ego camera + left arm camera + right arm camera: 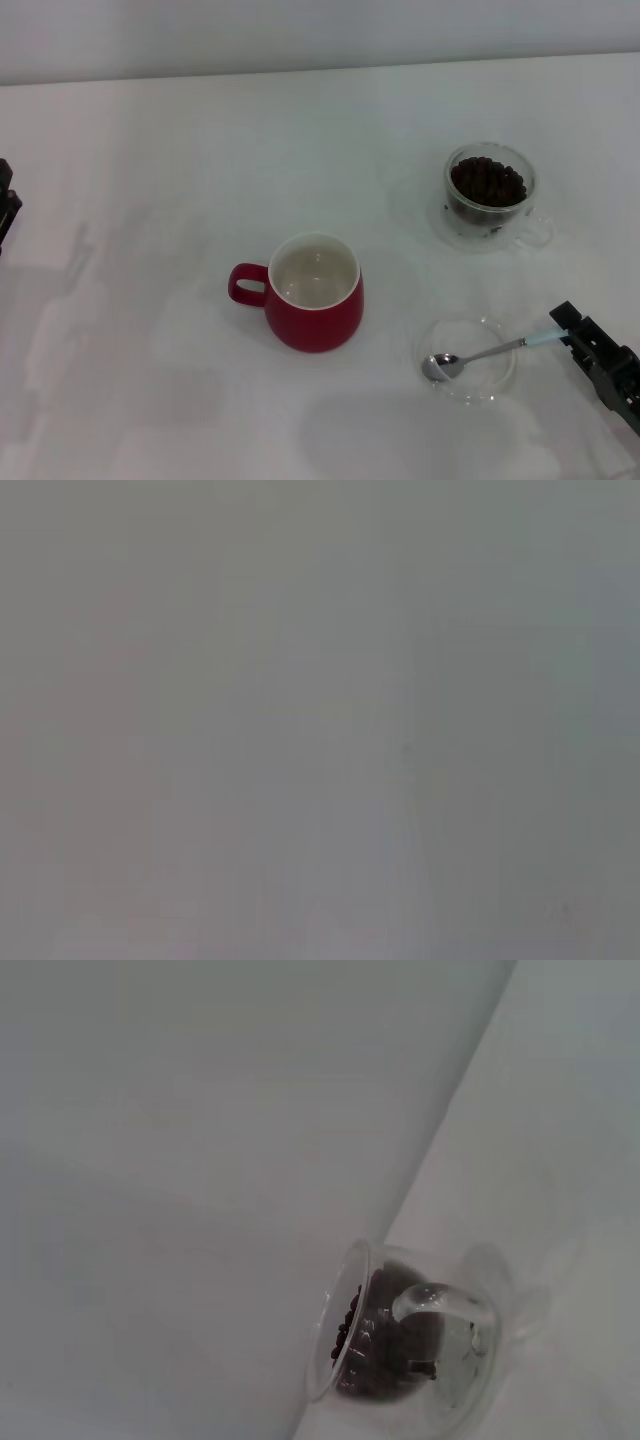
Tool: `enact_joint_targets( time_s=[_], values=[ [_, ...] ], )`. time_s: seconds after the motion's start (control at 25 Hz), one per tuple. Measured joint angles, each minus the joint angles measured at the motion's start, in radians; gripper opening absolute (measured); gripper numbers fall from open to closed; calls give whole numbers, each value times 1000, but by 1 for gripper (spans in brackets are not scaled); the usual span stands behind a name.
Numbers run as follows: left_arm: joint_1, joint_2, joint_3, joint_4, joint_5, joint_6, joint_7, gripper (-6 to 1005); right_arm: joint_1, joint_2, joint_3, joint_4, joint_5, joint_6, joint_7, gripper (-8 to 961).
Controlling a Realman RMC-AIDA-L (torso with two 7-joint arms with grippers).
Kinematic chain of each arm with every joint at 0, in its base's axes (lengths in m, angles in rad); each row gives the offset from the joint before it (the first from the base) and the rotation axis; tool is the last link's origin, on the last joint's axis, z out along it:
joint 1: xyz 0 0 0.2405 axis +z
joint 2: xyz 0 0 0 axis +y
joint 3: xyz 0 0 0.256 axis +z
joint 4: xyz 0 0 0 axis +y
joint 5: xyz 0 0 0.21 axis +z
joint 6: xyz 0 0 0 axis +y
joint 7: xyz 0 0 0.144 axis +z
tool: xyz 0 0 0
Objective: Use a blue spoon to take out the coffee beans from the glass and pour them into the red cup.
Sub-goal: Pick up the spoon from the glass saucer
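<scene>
The blue spoon (487, 352) lies in the lower right of the head view. Its shiny bowl rests in a flat clear saucer (503, 377), and its pale blue handle pokes out over the rim. The right gripper (567, 330) is right at the handle tip, but I cannot tell if its claw is spread or pinching. The spoon looks light, thin, stiff and slippery, so the blue handle end is the best place to hold. The red cup (312, 293) stands in the middle. The glass (489, 196) of coffee beans (487, 183) sits in the upper right; it looks easy to break. The left gripper (6, 205) waits at the left edge.

The left wrist view shows only plain grey.

The right wrist view shows the glass (455, 1345) with beans (349, 1330) at the bottom.
</scene>
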Motion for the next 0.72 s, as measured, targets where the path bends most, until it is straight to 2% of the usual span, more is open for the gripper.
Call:
enact_joint_targets(
  time_s=[0.4, 0.72],
  values=[
    [0, 0, 0, 0, 0, 0, -2, 849, 0, 0, 0, 0, 3, -2, -10, 445],
    [-1, 0, 0, -1, 0, -2, -2, 850, 4, 0, 0, -1, 7, -1, -16, 428]
  ],
)
